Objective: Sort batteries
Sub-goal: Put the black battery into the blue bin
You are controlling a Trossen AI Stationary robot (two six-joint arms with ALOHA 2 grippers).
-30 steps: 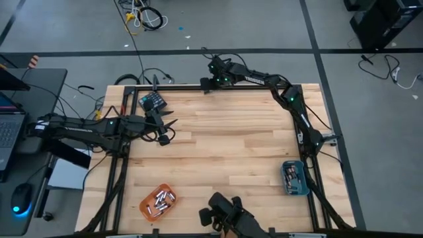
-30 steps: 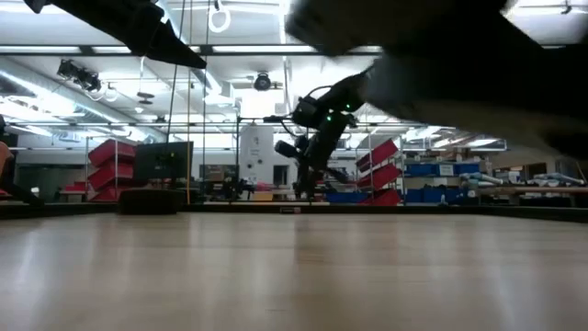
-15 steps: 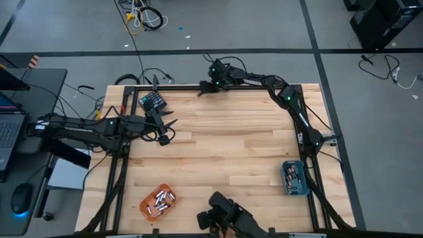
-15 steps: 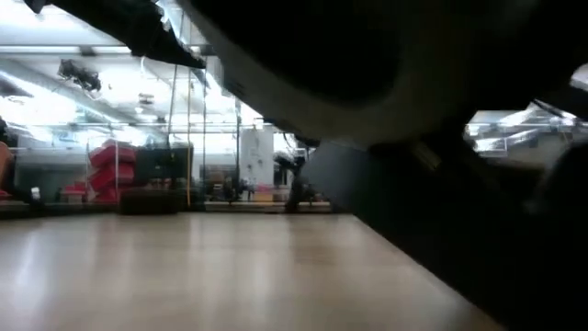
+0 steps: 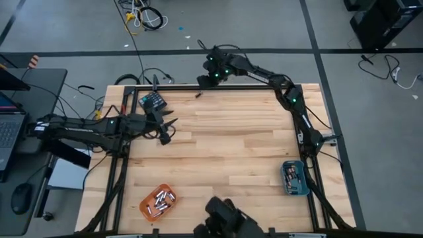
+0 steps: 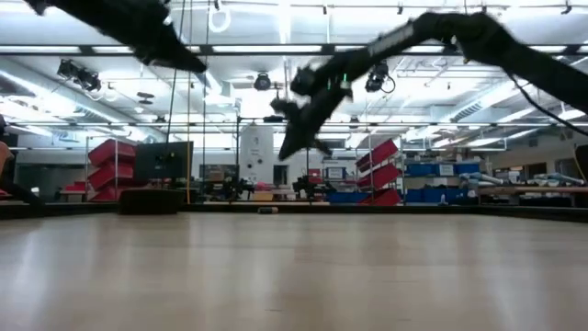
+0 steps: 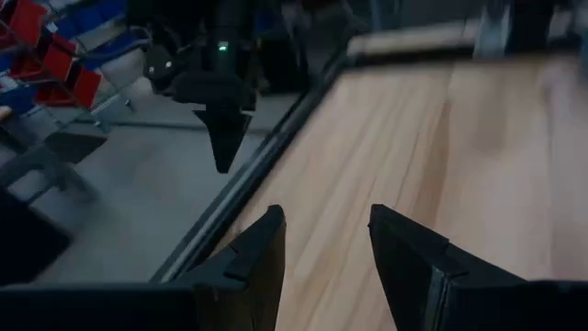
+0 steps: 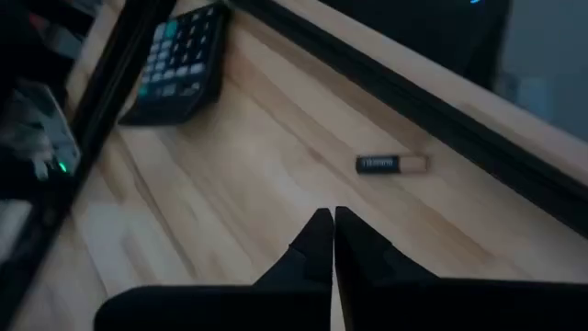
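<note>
Lone battery [image 5: 197, 96] lies flat, long axis slanted to table's far edge.

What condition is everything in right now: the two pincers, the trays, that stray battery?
Left pincer: open, empty, above the table's left side.
Right pincer: shut, empty, raised over the far edge.
Loose battery: lying flat on the wood near the far edge.
Orange tray: holds several batteries.
Blue tray: holds a few batteries.
Keypad block: flat at the far left corner.

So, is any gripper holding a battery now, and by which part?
No. The left gripper is open and empty; the right gripper is shut on nothing, one battery lying loose.
</note>
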